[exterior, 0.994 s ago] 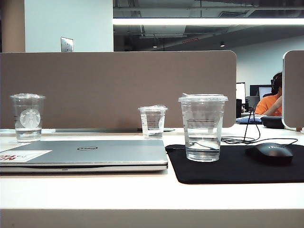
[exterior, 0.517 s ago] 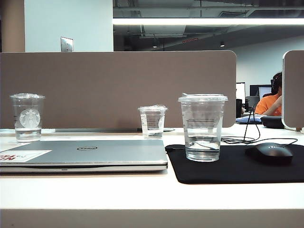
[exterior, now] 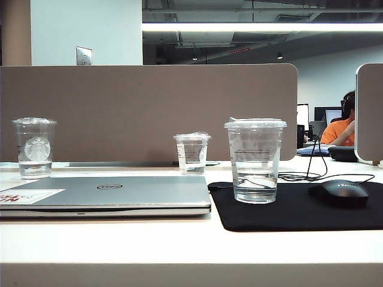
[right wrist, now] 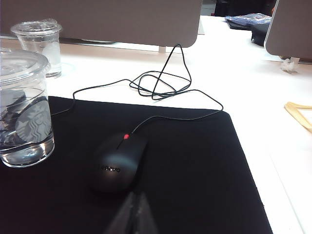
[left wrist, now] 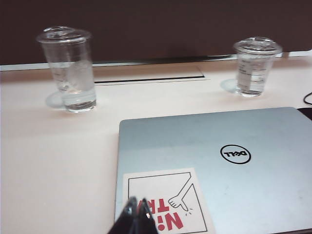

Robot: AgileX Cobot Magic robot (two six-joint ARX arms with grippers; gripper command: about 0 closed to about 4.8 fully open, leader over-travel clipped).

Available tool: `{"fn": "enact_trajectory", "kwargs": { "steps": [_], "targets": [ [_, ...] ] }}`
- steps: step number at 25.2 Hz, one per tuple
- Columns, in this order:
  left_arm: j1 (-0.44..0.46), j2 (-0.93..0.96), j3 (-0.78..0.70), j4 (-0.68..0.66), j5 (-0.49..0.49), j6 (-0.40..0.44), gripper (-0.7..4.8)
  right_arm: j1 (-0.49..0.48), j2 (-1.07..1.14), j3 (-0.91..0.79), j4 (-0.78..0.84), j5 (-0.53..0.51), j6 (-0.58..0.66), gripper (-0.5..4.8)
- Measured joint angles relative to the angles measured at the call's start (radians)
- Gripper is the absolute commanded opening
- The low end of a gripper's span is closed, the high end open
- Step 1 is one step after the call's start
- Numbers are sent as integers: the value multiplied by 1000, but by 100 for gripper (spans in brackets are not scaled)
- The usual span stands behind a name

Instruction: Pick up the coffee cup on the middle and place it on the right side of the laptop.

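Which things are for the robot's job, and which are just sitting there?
For the job: coffee cup on the mat; laptop; left claw over the laptop's corner; right claw over the mat; both shut.
Just there: logo cup, small cup, mouse, cable.

White counter point(exterior: 179, 242) bearing, directly on its surface: closed silver laptop point(exterior: 114, 194) at 9 o'clock; black mouse mat point(exterior: 299, 209) at 3 o'clock; logo cup point(exterior: 35, 147) at 10 o'clock; small film-topped cup point(exterior: 192, 153) at 12 o'clock, apparently just behind the laptop's far corner; looped black cable point(right wrist: 161, 83) beyond the mat.
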Motion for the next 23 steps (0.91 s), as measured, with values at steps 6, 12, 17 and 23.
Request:
{"fn": "enact_trajectory", "kwargs": {
  "steps": [6, 12, 17, 23],
  "targets": [
    [-39, 0, 0, -66, -22, 0, -5, 0, 0, 0, -1, 0, 0, -4],
    [-38, 0, 0, -97, -22, 0, -5, 0, 0, 0, -1, 1, 0, -4],
    [-38, 0, 0, -98, -22, 0, -5, 0, 0, 0, -1, 1, 0, -4],
    [-38, 0, 0, -98, -22, 0, -5, 0, 0, 0, -1, 0, 0, -4]
  ]
}}
